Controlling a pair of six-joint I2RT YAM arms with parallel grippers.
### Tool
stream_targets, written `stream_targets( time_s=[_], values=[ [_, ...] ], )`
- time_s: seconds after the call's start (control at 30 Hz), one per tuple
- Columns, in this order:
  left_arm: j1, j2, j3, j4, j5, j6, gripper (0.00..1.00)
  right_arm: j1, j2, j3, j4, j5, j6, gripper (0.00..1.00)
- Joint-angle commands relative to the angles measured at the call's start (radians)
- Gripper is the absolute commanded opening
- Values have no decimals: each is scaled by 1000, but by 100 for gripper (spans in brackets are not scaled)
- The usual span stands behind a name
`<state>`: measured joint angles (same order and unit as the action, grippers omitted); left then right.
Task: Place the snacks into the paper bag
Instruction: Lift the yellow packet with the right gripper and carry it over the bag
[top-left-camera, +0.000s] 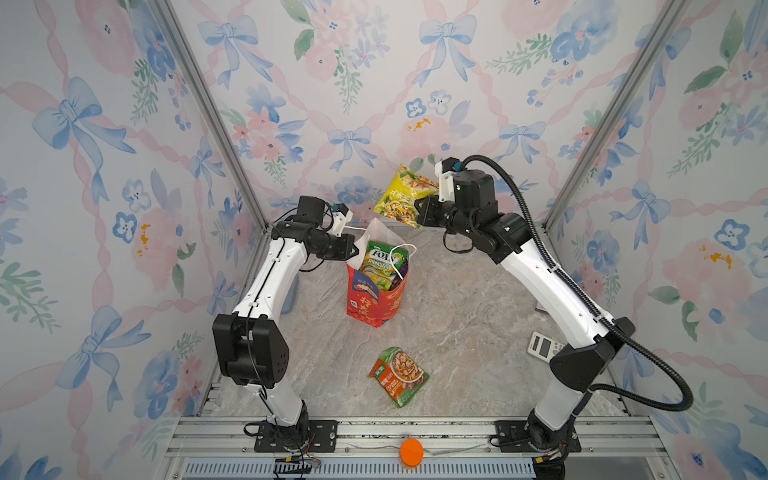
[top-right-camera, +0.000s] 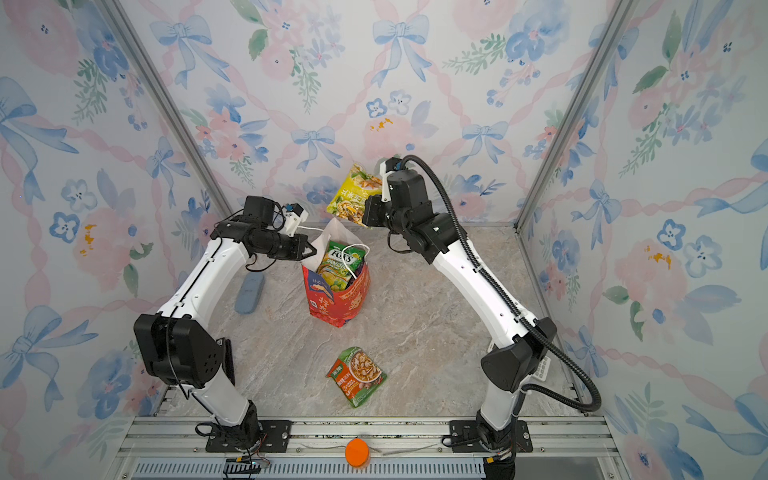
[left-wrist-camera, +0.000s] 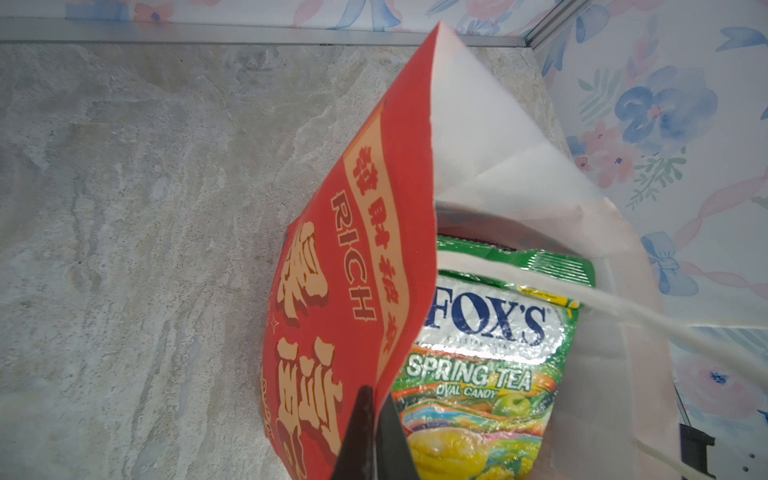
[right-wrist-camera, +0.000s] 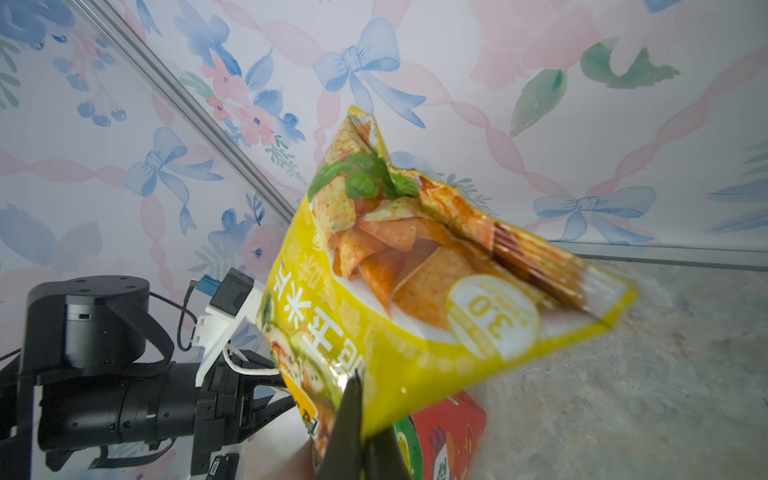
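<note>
Left gripper: jaws pressed together on the top edge of the paper bag's red wall, on the bag's left side in both top views.
Right gripper: pinching one edge of the yellow packet, held in the air above and behind the bag's open mouth.
Paper bag: red, upright, mid-tabletop, mouth open.
FOX'S packet: green, standing inside the bag with its top below the rim.
Green-and-orange packet: flat on the tabletop, in front of the bag, well apart from it.
White device: small display, beside the right arm, partly hidden.
Blue-grey object: near the left arm.
</note>
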<state>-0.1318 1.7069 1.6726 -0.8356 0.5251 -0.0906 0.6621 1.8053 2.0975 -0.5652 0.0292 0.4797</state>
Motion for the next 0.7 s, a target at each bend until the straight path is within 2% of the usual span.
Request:
stream_targets(
  time_s=[0.0, 0.23, 0.67],
  values=[
    [-8, 12, -20, -33, -8, 4, 0, 44, 55, 85, -65, 16, -40, 1],
    [-6, 12, -20, -33, -8, 5, 0, 90, 91, 96, -94, 20, -51, 1],
    [-6, 12, -19, -33, -4, 3, 0, 105, -43, -148, -60, 71, -33, 1]
  ],
)
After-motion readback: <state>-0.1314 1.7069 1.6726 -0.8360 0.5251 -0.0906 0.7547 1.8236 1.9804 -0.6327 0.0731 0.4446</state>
